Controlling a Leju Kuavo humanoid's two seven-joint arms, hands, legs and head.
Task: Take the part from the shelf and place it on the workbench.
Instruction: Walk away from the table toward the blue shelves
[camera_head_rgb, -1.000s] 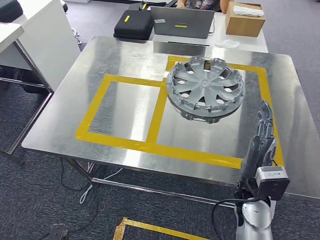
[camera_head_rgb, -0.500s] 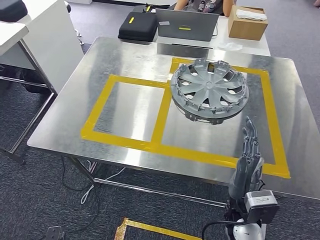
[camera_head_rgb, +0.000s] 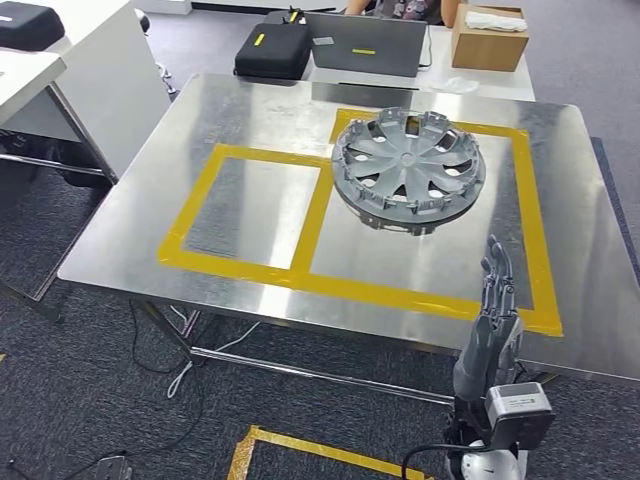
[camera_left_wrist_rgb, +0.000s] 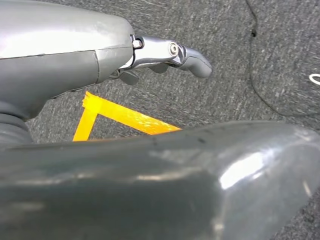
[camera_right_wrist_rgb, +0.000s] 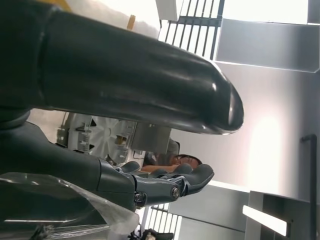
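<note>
The right hand (camera_head_rgb: 494, 315) has drawn back off the workbench (camera_head_rgb: 249, 110) edge, well apart from the part (camera_head_rgb: 408, 170), fingers straight, apparently empty.

The part (camera_head_rgb: 408, 170) is a grey round wheel cover with curved spokes. It lies flat on the metal workbench (camera_head_rgb: 249, 110), inside the right yellow tape rectangle (camera_head_rgb: 537, 245), near its far-left corner.

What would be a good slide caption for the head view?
Hubcap lies on the taped workbench; the right hand is empty beside it.
</note>
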